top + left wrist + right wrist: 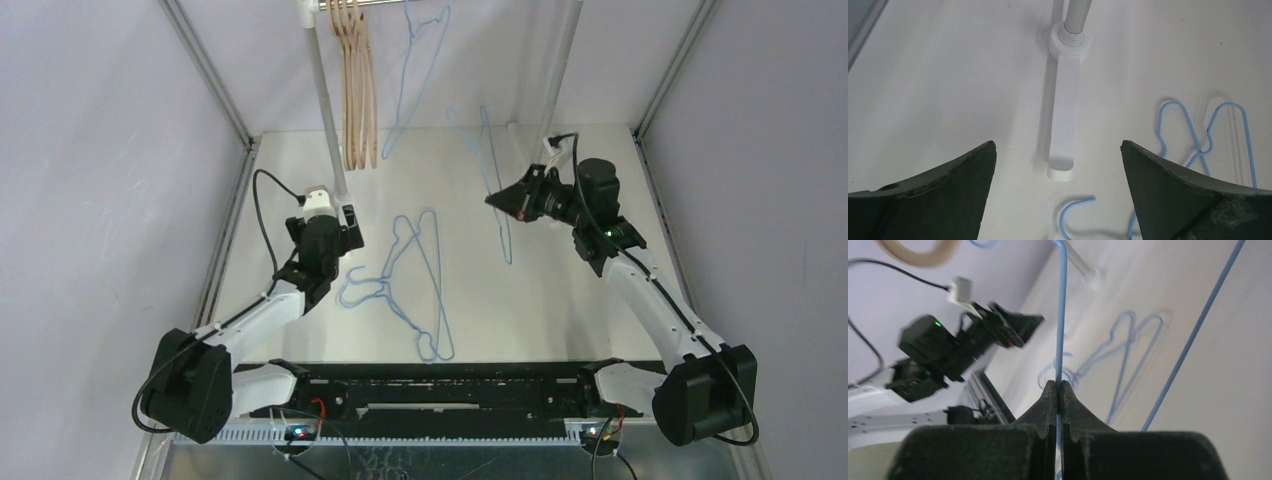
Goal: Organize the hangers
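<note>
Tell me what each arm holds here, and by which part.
The right gripper pinches a light-blue wire hanger by a straight stretch of wire, jaws shut. The left gripper is open, holding nothing.

Two hangers [405,280] on table [560,310], rail [328,120] behind

Thin blue wire hangers [1061,315], smooth pale wooden hangers [360,100], matt white table [560,300]

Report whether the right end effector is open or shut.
Shut. The right end effector pinches the wire of a blue hanger, fingers pressed together.
</note>
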### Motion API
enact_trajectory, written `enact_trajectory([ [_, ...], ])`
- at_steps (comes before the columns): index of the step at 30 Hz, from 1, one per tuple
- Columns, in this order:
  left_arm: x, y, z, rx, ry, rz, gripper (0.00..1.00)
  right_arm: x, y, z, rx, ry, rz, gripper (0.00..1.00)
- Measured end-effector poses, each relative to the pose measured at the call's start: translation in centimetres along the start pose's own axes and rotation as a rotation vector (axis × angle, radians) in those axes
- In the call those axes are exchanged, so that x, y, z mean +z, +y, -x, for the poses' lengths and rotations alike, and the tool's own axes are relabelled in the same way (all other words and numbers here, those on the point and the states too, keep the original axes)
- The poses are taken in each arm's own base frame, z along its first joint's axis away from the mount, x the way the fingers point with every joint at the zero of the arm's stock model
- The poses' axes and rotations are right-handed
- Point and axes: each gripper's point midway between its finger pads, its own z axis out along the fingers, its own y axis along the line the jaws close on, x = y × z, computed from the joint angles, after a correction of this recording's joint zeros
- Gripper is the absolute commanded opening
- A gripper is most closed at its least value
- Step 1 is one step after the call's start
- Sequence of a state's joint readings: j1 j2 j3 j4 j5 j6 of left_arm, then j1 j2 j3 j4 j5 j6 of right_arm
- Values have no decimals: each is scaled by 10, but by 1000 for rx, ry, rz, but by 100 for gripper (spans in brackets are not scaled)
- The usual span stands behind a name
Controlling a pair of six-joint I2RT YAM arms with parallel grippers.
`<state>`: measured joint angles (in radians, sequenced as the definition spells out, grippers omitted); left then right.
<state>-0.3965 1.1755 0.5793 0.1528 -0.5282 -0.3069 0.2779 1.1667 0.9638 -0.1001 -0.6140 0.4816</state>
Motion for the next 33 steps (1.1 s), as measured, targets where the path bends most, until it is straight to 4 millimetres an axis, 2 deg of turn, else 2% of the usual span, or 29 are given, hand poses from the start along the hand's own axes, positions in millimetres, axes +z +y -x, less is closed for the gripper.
enact_trajectory([
  [3, 0, 0, 0, 0, 0, -1, 99, 3, 11, 23, 17, -69, 68, 0],
  [7, 0, 0, 0, 0, 0, -1, 99, 17, 28, 55, 21, -124, 143, 0],
  [11, 0, 0, 0, 0, 0, -1, 99, 25, 49, 97, -1, -203, 213, 0],
  [15, 0, 0, 0, 1, 1, -1, 99, 29, 79, 148, -43, -309, 296, 0],
  [21, 0, 0, 0, 1, 1, -1, 99, 42, 109, 196, -73, -406, 360, 0],
  [25, 0, 0, 0, 1, 1, -1, 99, 68, 103, 210, -32, -409, 347, 0],
  [29, 0, 0, 0, 1, 1, -2, 99, 98, 78, 208, 44, -399, 299, 0],
  [33, 0, -1, -1, 1, 2, -6, 100, 118, 53, 202, 116, -389, 246, 0],
])
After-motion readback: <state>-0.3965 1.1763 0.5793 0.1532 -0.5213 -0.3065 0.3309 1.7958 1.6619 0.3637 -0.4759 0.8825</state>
